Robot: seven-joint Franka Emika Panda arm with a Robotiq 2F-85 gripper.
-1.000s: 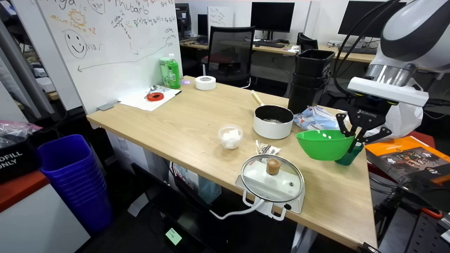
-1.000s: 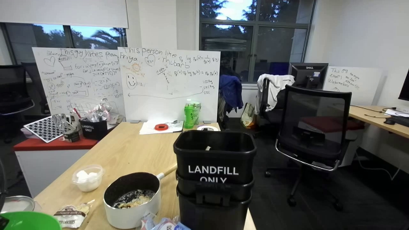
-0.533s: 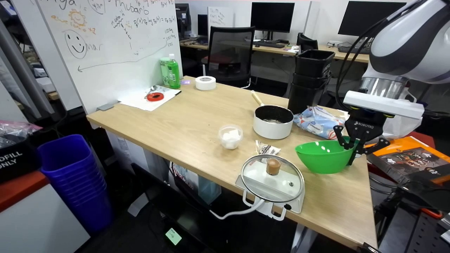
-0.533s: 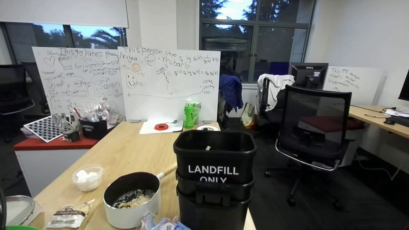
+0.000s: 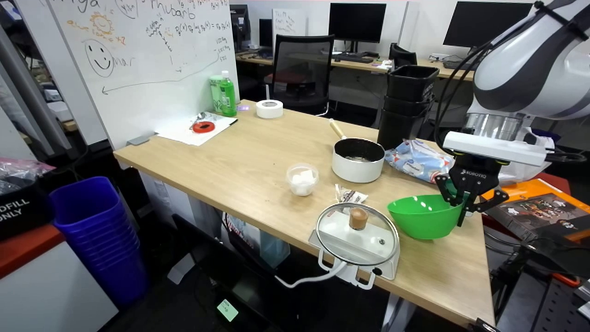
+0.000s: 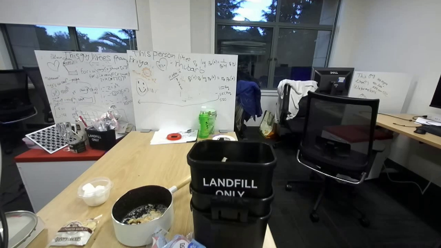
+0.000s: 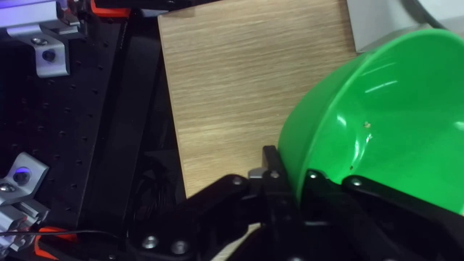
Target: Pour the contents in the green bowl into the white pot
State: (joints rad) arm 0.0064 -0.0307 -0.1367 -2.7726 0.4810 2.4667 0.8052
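Note:
The green bowl [image 5: 424,221] is low over the right end of the table in an exterior view, and I cannot tell whether it touches the table. My gripper [image 5: 462,203] is shut on its rim, one finger inside and one outside. In the wrist view the gripper [image 7: 291,168] pinches the rim of the bowl [image 7: 406,127], which holds only a few small specks in the visible part. The white pot [image 5: 357,168] stands on the table behind and left of the bowl. In an exterior view the pot [image 6: 137,234] has pale flaky contents at its bottom.
A glass lid [image 5: 341,240] rests on a white stand in front of the pot. A clear tub with white pieces [image 5: 302,180], a cracker packet [image 5: 351,194], a blue package [image 5: 417,159] and stacked black bins [image 5: 408,110] surround the pot. A dark-green cup [image 5: 451,186] is mostly hidden behind the gripper.
The gripper and the green bowl have moved down toward the table. The bowl has left an exterior view at the lower left. The pot has not moved.

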